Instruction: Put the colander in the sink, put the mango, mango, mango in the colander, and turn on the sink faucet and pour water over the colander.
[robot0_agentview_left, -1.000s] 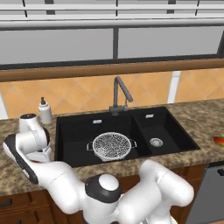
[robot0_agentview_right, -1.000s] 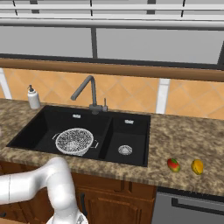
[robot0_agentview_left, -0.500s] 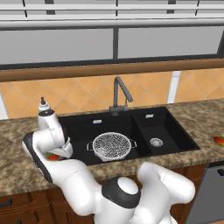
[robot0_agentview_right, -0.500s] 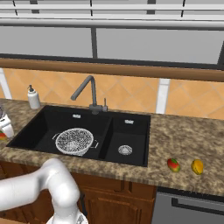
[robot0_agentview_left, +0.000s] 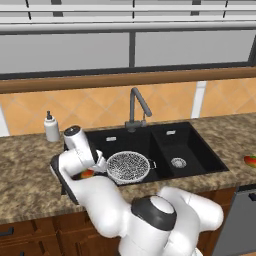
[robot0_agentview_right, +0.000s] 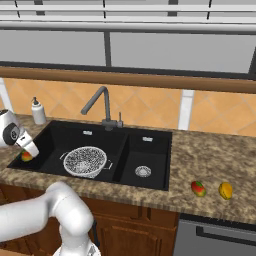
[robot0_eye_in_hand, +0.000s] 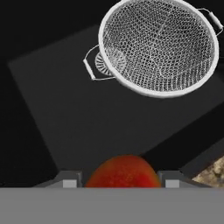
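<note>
My gripper (robot0_eye_in_hand: 118, 179) is shut on a red-orange mango (robot0_eye_in_hand: 123, 172), seen between the two dark fingertips (robot0_eye_in_hand: 70, 179). It hangs over the left part of the black sink's (robot0_eye_in_hand: 87, 109) large basin. The silvery colander (robot0_eye_in_hand: 159, 46) stands empty in that basin, up and to the right of the held fruit. From the base, the held mango (robot0_agentview_left: 87, 174) sits just left of the colander (robot0_agentview_left: 128, 166), at the basin's left edge (robot0_agentview_right: 26, 156). Two more mangos (robot0_agentview_right: 198, 188) (robot0_agentview_right: 226, 190) lie on the counter right of the sink (robot0_agentview_right: 150, 150). The sink faucet (robot0_agentview_right: 100, 100) shows no water.
A white soap dispenser (robot0_agentview_left: 51, 127) stands on the counter behind the left end of the sink. The faucet's spout (robot0_agentview_left: 137, 102) arches over the large basin behind the colander. The smaller basin (robot0_agentview_left: 190, 145) with its silver drain lies to the right. My white arm curves across the front counter.
My hand has swung rightward from over the left counter to the left edge of the large basin, carrying the mango. The colander and the other mangos have stayed put.
</note>
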